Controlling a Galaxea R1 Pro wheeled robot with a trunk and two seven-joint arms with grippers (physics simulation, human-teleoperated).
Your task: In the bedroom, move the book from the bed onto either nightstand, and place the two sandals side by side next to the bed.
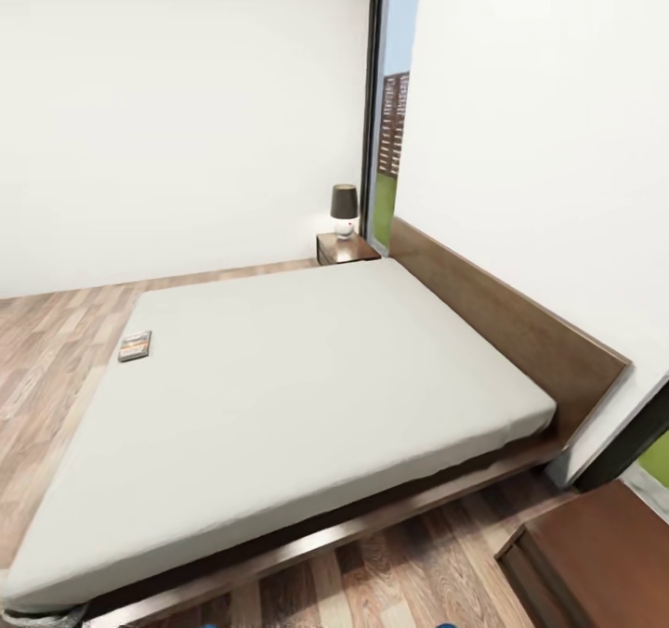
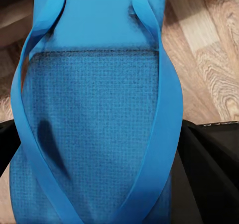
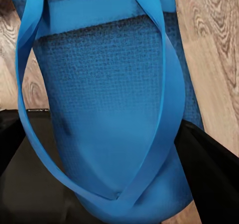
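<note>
Matt cloth-like mattress (image 1: 307,396), dark wood bed frame (image 1: 520,326), grainy wood floor (image 1: 46,349), textured blue sandal (image 2: 94,129)

A bedroom in a home: a large low bed (image 1: 307,396) with a bare pale mattress and dark wooden frame and headboard takes up most of the wood-plank floor (image 1: 46,349). At its far corner a small nightstand (image 1: 346,248) carries a dark-shaded lamp (image 1: 344,208), beside a tall narrow window (image 1: 392,136) in plain white walls.

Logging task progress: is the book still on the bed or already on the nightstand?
Still on the bed. The book lies flat on the mattress near its foot-end edge, far from the nightstand.
</note>
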